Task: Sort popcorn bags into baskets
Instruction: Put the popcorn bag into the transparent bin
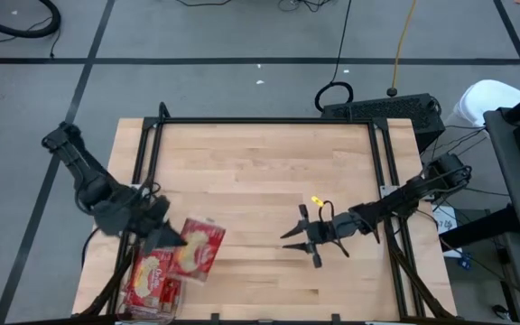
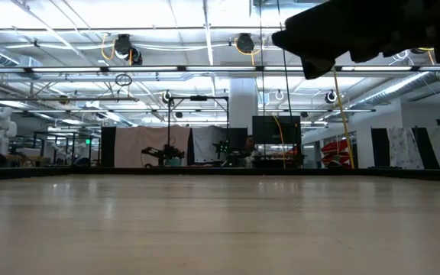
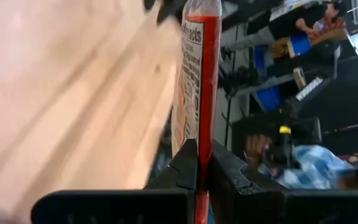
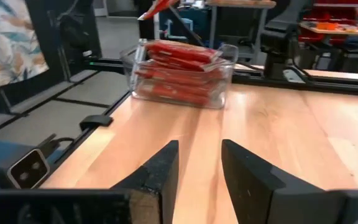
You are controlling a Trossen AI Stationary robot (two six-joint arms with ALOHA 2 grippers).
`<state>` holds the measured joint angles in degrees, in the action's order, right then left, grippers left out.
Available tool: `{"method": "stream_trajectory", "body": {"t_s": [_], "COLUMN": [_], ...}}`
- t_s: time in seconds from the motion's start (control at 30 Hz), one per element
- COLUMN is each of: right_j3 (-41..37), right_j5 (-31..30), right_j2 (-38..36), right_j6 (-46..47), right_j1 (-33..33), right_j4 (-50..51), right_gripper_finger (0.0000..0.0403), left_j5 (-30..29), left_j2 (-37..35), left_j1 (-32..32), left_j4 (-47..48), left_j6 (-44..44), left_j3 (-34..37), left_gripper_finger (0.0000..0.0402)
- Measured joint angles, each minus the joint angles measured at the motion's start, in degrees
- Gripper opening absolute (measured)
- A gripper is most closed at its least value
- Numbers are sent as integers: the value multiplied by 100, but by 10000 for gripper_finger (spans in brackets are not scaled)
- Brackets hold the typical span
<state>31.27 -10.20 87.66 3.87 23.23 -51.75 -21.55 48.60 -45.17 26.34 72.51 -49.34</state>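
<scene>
- Surface (image 1: 260,171): pale wood, bare across the middle and the far half; everything of the task sits at its near left corner.
- Bin (image 4: 219,84): clear plastic, at that near left corner, with red bags (image 4: 179,59) stacked flat inside nearly to the rim.
- Left arm: reaches in over the left edge, its hand (image 1: 165,236) just beside the bin on the side toward the surface's middle.
- Held bag (image 1: 199,248): pinched by one long edge between the left hand's closed fingers (image 3: 182,168), its long axis running across the way the hand points. The bin lies next to it toward the near edge, so I judge a short carry that way puts the bag over the stack.
- Right hand (image 1: 307,244): well apart, over the middle right of the surface, pointing toward the bin, fingers parted and holding nothing; it looks to be waiting.
</scene>
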Motion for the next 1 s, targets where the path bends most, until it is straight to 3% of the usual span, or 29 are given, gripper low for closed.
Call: {"method": "stream_trajectory", "body": {"t_s": [0.33, 0.57, 0.87, 1.0], "right_j3": [0, 0, 0, 0], "right_j5": [-12, -15, -17, -17], "right_j2": [0, 0, 0, 0], "right_j6": [-234, -285, -350, -351], "right_j1": [163, 163, 163, 163], "right_j4": [170, 193, 273, 286], "right_gripper_finger": [112, 112, 112, 112], "left_j5": [-1158, -1393, -2106, -2131], "left_j2": [217, 570, 987, 1039], "left_j1": [-1928, -2815, -3915, -4133], "left_j4": [834, 1637, 1872, 1894], "left_j6": [2792, 4467, 5961, 6075], "left_j3": [-1, 0, 0, 0], "left_gripper_finger": [18, 19, 20, 21]}}
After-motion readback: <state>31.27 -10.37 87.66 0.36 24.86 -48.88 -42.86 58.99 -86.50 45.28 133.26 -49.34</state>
